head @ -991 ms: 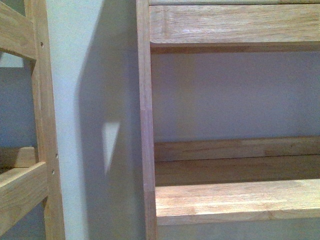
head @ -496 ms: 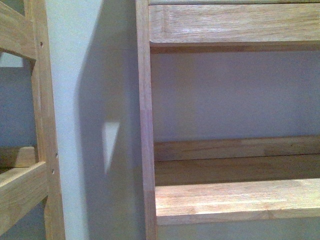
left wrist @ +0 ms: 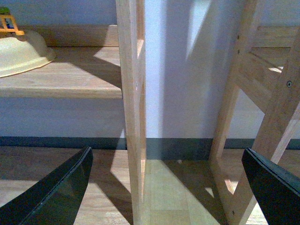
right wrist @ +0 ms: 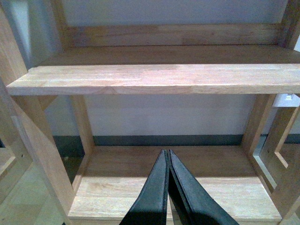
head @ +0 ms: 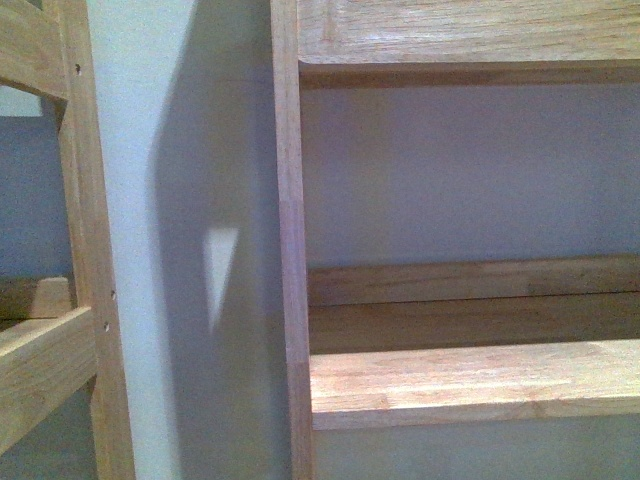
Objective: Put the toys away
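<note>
Nearest us, the left claw (left wrist: 166,187) stands wide open, its two dark fingers (left wrist: 56,192) far apart with nothing between them. The right claw (right wrist: 168,161) is closed, fingertips pressed together, empty. Beyond the right claw we see a wooden shelf unit (right wrist: 154,77) with two boards. Beyond the left claw we count three wooden uprights (left wrist: 131,108), and one cream bowl (left wrist: 21,54) on a shelf. We see no plush toy in any view.

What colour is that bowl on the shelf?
Pale cream-yellow; the bowl shows best in the left wrist view.
</note>
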Motion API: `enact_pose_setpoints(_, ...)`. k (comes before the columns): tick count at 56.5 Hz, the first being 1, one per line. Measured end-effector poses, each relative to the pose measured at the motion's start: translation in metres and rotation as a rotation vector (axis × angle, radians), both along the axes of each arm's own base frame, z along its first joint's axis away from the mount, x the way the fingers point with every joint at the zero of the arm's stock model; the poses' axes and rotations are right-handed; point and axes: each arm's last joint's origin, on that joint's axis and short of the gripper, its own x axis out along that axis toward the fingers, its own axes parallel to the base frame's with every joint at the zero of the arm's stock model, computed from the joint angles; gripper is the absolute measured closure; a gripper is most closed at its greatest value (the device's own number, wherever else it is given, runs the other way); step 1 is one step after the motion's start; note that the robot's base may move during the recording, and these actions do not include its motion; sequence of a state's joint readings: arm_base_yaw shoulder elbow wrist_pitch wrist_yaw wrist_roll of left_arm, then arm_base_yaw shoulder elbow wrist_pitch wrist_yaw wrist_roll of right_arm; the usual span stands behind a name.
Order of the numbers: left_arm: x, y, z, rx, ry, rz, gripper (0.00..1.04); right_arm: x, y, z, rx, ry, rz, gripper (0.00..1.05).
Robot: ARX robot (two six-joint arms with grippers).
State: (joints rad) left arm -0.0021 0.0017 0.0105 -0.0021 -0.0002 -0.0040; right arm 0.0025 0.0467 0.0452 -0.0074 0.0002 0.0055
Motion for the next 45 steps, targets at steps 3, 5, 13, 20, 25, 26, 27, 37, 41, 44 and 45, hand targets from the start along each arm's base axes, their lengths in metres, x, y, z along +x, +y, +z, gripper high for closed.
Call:
enact_pose_setpoints(3,0.0,0.0,0.0,0.0,0.0,0.0,0.06,-0.0003,0.0,-0.0044,0.0,-0.006,0.0,1.01)
enact_pose_setpoints(5,0.0,0.0,0.0,0.0,0.0,0.0,0.06,-0.0003,0.0,-0.0077,0.0,-0.005,0.001,1.01)
enact_pose_setpoints(13,0.0,0.0,0.0,0.0,0.0,0.0,0.06,-0.0007,0.0,-0.0071,0.0,-0.012,0.0,1.01)
enact_pose_setpoints(20,0.0,0.0,0.0,0.0,0.0,0.0,0.06,-0.0007,0.0,-0.0071,0.0,-0.012,0.0,1.01)
enact_pose_setpoints(25,0.0,0.0,0.0,0.0,0.0,0.0,0.06,-0.0007,0.0,-0.0071,-0.002,-0.012,0.0,0.91)
enact_pose_setpoints(26,0.0,0.0,0.0,0.0,0.0,0.0,0.06,-0.0007,0.0,-0.0071,-0.002,-0.012,0.0,0.9)
enact_pose_setpoints(27,0.0,0.0,0.0,0.0,0.0,0.0,0.06,-0.0007,0.0,-0.0071,-0.002,-0.012,0.0,0.86)
enact_pose_setpoints(37,0.0,0.0,0.0,0.0,0.0,0.0,0.06,-0.0007,0.0,-0.0071,-0.002,-0.013,0.0,0.6)
enact_pose_setpoints(41,0.0,0.0,0.0,0.0,0.0,0.0,0.06,-0.0007,0.0,-0.0071,-0.002,-0.013,0.0,0.5)
enact_pose_setpoints(44,0.0,0.0,0.0,0.0,0.0,0.0,0.06,-0.0007,0.0,-0.0071,-0.002,-0.013,0.0,0.41)
enact_pose_setpoints(45,0.0,0.0,0.0,0.0,0.0,0.0,0.06,-0.0007,0.0,-0.0071,-0.002,-0.013,0.0,0.38)
